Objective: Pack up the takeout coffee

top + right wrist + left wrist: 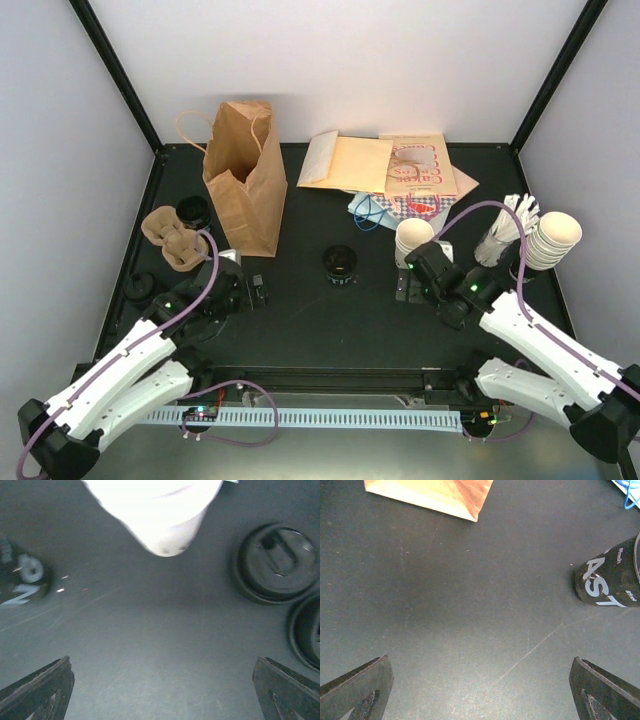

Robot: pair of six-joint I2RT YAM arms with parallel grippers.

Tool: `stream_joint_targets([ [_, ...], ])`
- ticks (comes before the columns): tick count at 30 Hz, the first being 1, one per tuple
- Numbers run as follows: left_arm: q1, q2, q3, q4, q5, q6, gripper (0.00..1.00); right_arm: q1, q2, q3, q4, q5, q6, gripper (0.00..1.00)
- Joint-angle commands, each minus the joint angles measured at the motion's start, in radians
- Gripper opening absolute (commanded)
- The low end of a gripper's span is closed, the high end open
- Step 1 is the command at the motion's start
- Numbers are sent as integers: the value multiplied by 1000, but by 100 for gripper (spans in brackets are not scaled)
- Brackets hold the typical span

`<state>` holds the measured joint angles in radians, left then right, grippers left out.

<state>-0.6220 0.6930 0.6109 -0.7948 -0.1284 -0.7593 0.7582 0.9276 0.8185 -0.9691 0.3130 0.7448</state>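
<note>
The white cup [413, 238] stood on the desk [330, 320] near the right gripper [405, 288], not yet in the paper bag [245, 175]. Both that gripper and the left gripper [256, 292] were wide open and empty.

- Black cup [607, 577] near the table's middle: I read big white letters "AST" on its side; the smaller words beside them are too small to read.
- Pink card [420, 165] at the table's far edge: reddish print I cannot make out.
</note>
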Motion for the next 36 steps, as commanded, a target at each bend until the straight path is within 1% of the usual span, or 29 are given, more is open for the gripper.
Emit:
stream_joint_targets([
  [1, 6, 1, -19, 85, 56, 14, 99, -152, 33, -52, -17, -19, 121, 100],
  [3, 5, 11, -22, 96, 78, 20, 99, -315, 21, -87, 12, -106, 73, 98],
  [6, 5, 24, -27, 107, 104, 40, 99, -476, 2, -101, 49, -146, 34, 95],
  [9, 7, 32, -38, 131, 115, 55, 99, -555, 38, -81, 71, -165, 23, 91],
  [11, 7, 34, -44, 149, 122, 64, 99, -582, 86, -61, 99, -180, 17, 91],
  [13, 7, 37, -50, 167, 128, 73, 99, -591, 137, -32, 121, -156, 22, 89],
  [15, 7, 39, -53, 180, 128, 84, 99, -599, 198, -6, 134, -118, 29, 80],
  [16, 7, 39, -53, 185, 128, 90, 99, -606, 220, 5, 144, -106, 30, 76],
  [17, 8, 40, -50, 187, 126, 96, 99, -611, 241, 13, 154, -99, 29, 75],
  [18, 8, 40, -48, 188, 123, 102, 99, -618, 263, 21, 161, -96, 30, 70],
  [19, 8, 40, -46, 187, 121, 109, 99, -624, 285, 31, 166, -99, 32, 62],
  [20, 8, 40, -44, 187, 117, 118, 99, -627, 307, 43, 172, -102, 38, 56],
  [22, 9, 42, -42, 188, 111, 127, 99, -635, 347, 58, 180, -98, 57, 54],
  [25, 10, 47, -39, 194, 110, 140, 99, -640, 399, 74, 194, -87, 82, 55],
  [26, 11, 51, -38, 195, 110, 142, 99, -641, 417, 82, 192, -86, 88, 59],
  [28, 11, 58, -36, 199, 110, 147, 99, -642, 449, 100, 175, -78, 94, 73],
  [30, 11, 64, -34, 199, 111, 152, 99, -642, 467, 102, 170, -74, 92, 81],
  [34, 12, 74, -41, 211, 108, 158, 99, -642, 484, 82, 181, -78, 90, 83],
  [36, 12, 79, -45, 216, 109, 161, 99, -642, 505, 82, 180, -91, 86, 88],
])
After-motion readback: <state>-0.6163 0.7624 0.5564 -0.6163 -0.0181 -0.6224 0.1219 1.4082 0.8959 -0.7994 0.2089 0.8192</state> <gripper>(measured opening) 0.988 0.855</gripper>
